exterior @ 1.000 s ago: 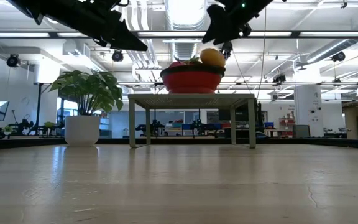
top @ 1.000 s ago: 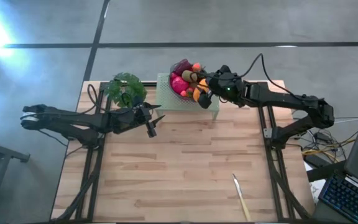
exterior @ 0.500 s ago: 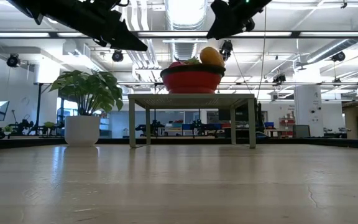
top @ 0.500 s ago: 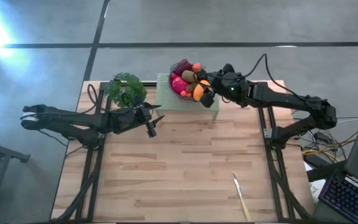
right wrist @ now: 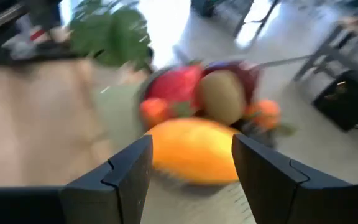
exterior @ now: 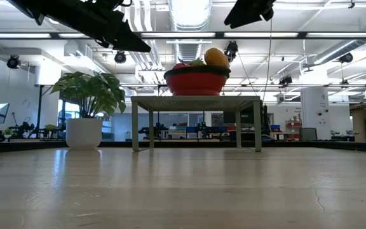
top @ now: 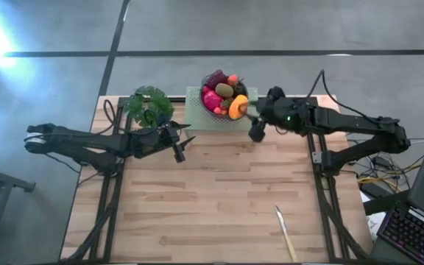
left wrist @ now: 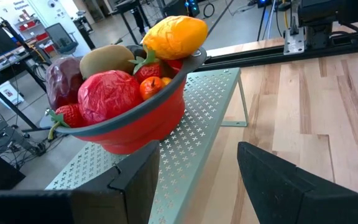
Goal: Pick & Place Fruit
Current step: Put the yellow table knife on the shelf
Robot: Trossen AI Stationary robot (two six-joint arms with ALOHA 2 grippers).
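Orange fruit [top: 238, 107] at bowl [top: 213, 110] rim — both grippers [top: 256, 132] [top: 180, 152] part-open, empty.

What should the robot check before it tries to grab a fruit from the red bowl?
1. Red bowl sits upright on the green perforated stand: ok.
2. Orange fruit lies on top, nothing covering it: ok.
3. Right gripper is empty: ok, the orange fruit seen between its fingers in its wrist view still lies in the bowl.
4. Right gripper is over the bowl: not ok, it hangs beside the stand.
5. Left gripper keeps out of the way, left of the stand: ok.
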